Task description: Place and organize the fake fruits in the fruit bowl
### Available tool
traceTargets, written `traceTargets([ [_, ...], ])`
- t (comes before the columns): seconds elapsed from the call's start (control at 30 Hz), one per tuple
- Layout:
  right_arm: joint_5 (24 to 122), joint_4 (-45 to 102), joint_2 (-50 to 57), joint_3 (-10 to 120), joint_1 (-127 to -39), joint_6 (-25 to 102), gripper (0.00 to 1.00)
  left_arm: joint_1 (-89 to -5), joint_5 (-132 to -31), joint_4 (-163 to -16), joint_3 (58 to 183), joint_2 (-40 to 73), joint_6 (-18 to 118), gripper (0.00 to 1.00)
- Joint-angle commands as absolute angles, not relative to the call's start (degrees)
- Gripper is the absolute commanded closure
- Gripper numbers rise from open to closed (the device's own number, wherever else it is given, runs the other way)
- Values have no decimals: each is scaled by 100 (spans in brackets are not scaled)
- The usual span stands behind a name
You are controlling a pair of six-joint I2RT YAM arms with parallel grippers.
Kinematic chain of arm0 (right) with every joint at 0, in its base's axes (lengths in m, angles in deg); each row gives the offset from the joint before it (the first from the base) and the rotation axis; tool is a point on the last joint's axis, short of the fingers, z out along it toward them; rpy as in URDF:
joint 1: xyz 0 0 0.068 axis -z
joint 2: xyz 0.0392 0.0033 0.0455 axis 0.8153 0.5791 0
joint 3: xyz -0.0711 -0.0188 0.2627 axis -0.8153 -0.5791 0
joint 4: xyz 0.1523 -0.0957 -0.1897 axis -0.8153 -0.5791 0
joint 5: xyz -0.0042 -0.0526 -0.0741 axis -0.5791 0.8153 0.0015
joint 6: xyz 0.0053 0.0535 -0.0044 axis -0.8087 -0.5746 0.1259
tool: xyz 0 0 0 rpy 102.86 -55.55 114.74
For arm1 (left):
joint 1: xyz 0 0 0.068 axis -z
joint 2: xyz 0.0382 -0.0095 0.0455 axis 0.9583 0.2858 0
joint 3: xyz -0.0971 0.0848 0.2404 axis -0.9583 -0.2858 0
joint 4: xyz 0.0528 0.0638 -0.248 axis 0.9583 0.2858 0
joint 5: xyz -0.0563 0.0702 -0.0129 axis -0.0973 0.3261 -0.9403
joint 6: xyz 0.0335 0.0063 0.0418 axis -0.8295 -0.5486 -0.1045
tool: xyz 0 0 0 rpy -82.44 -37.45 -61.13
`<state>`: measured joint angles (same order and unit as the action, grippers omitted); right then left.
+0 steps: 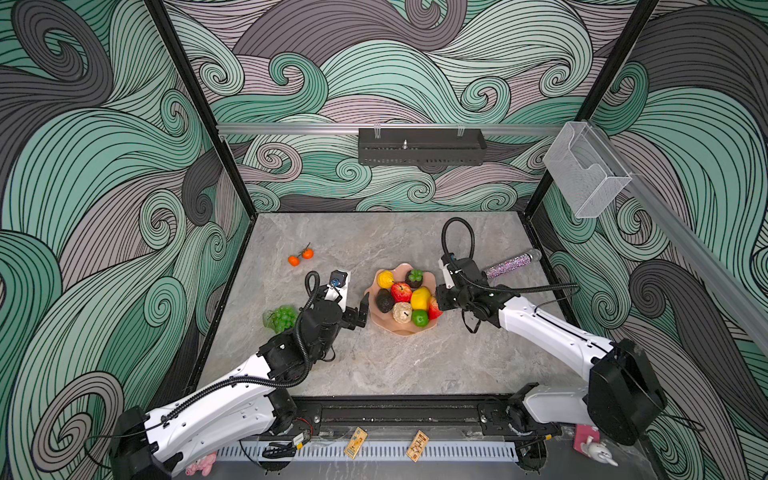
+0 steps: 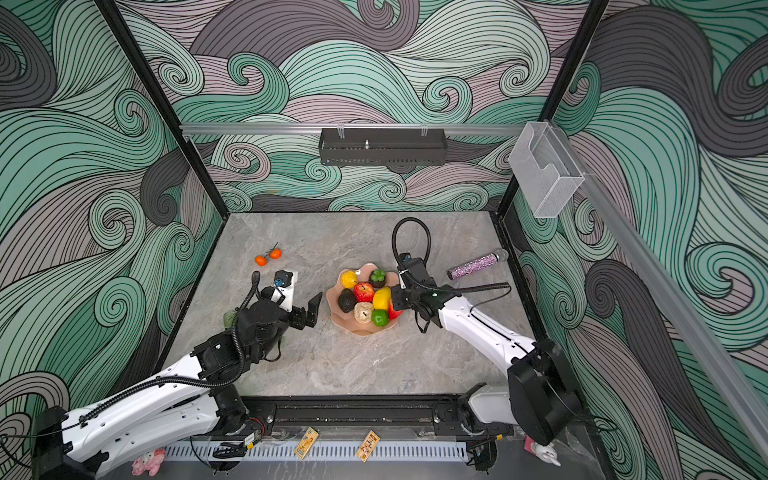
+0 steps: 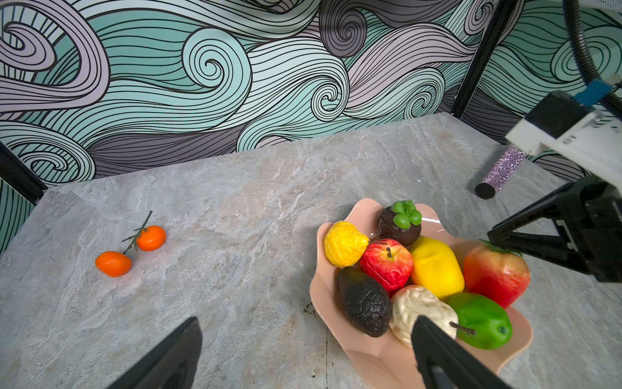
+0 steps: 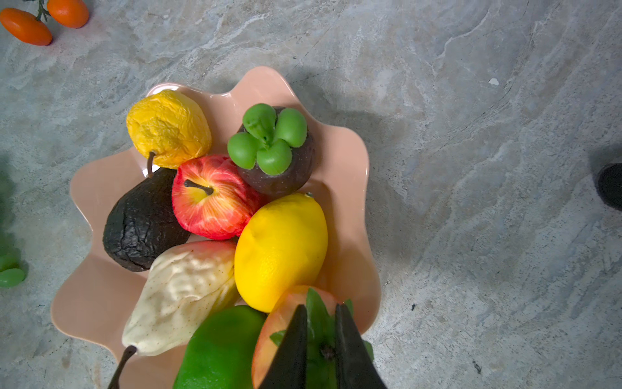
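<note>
While the right gripper [image 4: 320, 307] straddles the leafy cap of the strawberry [image 4: 274, 320] at the right edge of the fruit bowl [image 1: 390, 329], its fingers narrowly apart (whether they press the cap, I cannot tell), the left gripper [image 3: 307, 323] hangs wide open and empty just left of the bowl. 8 fruits sit in the bowl. The 2 stemmed oranges [image 1: 300, 257] and the grape bunch [image 1: 282, 318] lie on the table [image 1: 374, 365].
</note>
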<state>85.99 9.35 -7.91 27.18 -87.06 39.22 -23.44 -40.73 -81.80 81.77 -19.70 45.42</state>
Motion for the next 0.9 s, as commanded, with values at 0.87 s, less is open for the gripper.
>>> traceTargets([
  [0.87, 8239, -499, -3445, 3407, -8600, 4359, 38, -5016, -5220, -6038, 11080, 1276, 6723, 3],
])
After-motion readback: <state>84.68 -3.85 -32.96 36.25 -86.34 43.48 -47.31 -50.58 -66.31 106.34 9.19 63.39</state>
